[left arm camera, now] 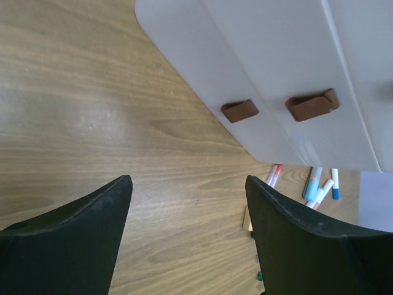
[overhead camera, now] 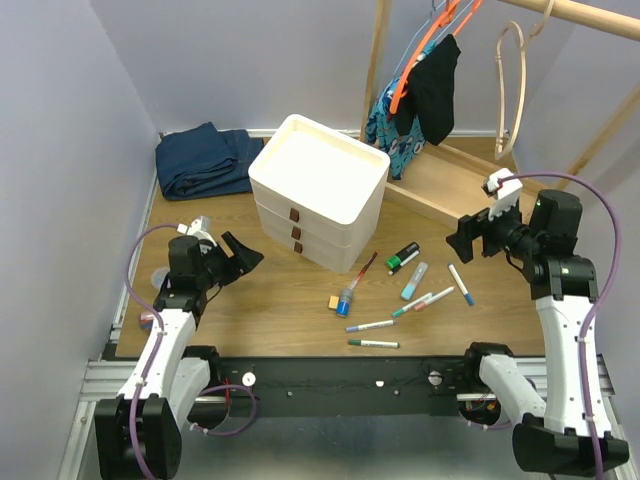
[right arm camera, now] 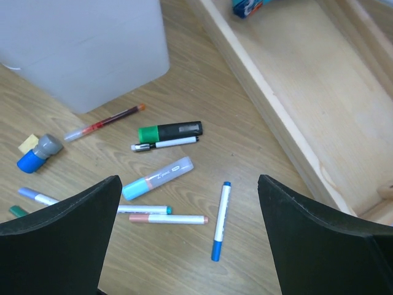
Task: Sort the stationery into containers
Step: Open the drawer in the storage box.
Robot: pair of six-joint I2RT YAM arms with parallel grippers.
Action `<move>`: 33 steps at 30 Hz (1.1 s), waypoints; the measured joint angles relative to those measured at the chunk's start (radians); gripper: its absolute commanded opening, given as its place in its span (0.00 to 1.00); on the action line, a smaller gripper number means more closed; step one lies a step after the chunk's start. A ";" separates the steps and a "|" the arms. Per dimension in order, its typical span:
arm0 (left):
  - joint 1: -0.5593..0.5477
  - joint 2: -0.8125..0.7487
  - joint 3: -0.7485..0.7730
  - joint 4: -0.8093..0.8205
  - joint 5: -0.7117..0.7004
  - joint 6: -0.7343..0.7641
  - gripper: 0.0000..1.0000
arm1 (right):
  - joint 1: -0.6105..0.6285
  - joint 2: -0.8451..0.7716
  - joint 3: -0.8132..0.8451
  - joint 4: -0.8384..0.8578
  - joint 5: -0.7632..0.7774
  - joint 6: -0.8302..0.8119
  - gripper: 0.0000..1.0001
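White drawers [overhead camera: 318,190] stand shut at mid-tabletop [overhead camera: 250,310], while the pens and markers [overhead camera: 415,290] lie scattered just in front of them, unsorted. My left fingers [left arm camera: 123,203] and right fingers [right arm camera: 110,203] are spread and hold nothing, raised at either side, probably ready to open a drawer and pick.

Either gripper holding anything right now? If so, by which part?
Nothing held. Left gripper and right gripper are both open and empty above the table; the markers lie loose on the wood.
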 measured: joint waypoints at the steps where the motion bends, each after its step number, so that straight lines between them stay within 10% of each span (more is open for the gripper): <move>1: 0.000 0.019 -0.030 0.044 0.018 -0.023 0.78 | 0.000 0.016 0.000 0.000 -0.010 -0.002 0.99; 33: -0.163 0.934 0.011 1.204 0.377 -0.365 0.53 | 0.000 0.198 0.003 0.032 -0.106 0.003 0.98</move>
